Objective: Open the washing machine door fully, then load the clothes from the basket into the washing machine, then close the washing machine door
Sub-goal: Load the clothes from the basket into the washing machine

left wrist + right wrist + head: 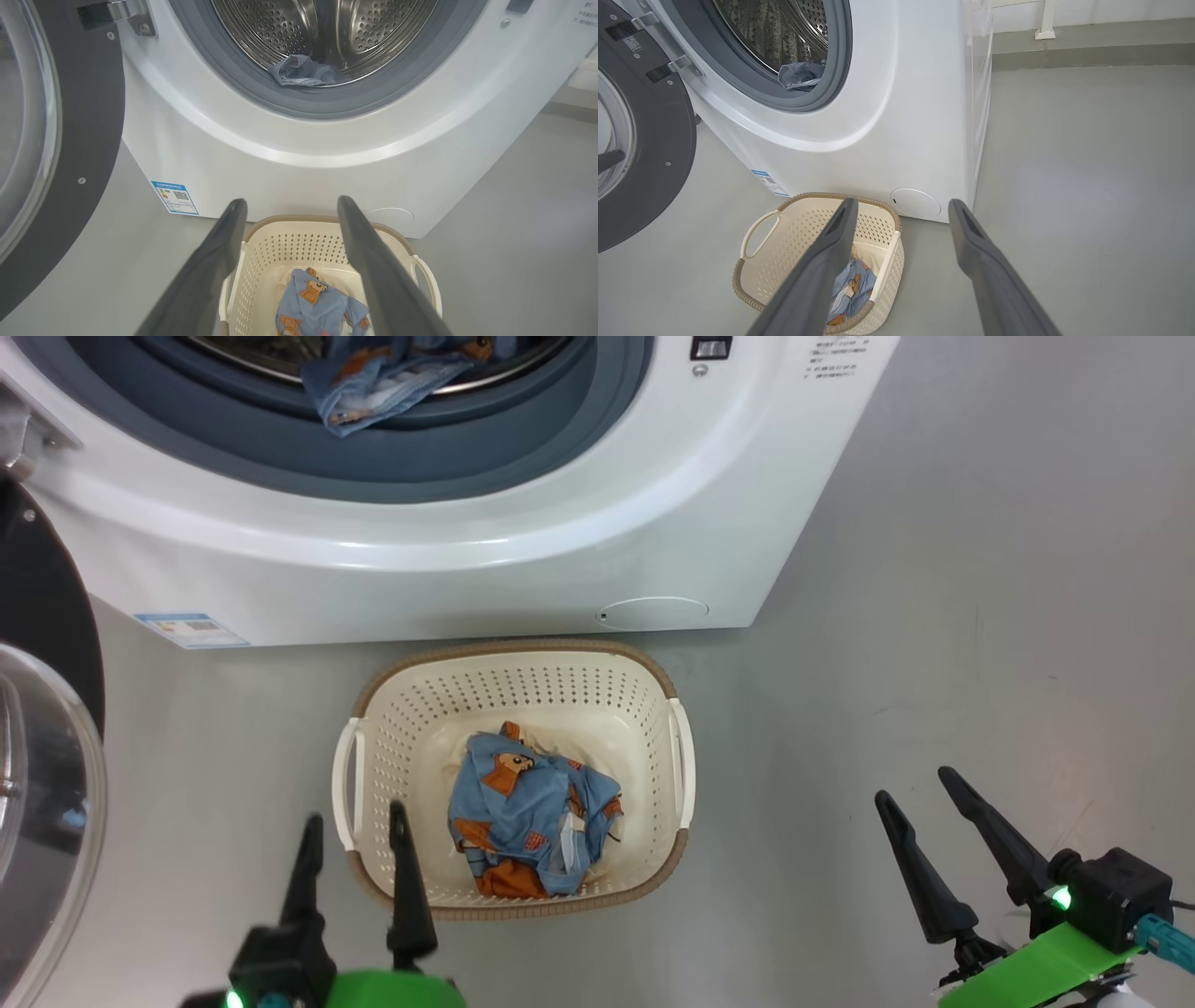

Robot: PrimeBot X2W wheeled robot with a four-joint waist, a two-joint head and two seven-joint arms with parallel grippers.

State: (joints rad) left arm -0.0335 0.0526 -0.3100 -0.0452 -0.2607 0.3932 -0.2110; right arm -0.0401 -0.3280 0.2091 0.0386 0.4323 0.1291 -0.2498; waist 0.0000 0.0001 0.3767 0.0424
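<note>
Left claw [356,813] agape — cream perforated basket [523,695], crumpled blue clothes [532,821] inside

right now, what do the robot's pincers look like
The left pincer and right pincer each have two long, tapering black fingers on a black block with a green light, mounted on bright green plastic. The right one carries a teal plug.

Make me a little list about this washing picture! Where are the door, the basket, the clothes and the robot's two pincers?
washing machine door: swung open, on the robot's left
washing machine: drum open, one blue garment lying at its front edge
basket: on the floor, just before the machine
clothes bundle: in the basket, blue with orange-brown cartoon prints
left pincer: open, empty, by the basket's left handle
right pincer: open, empty, right of the basket
</note>
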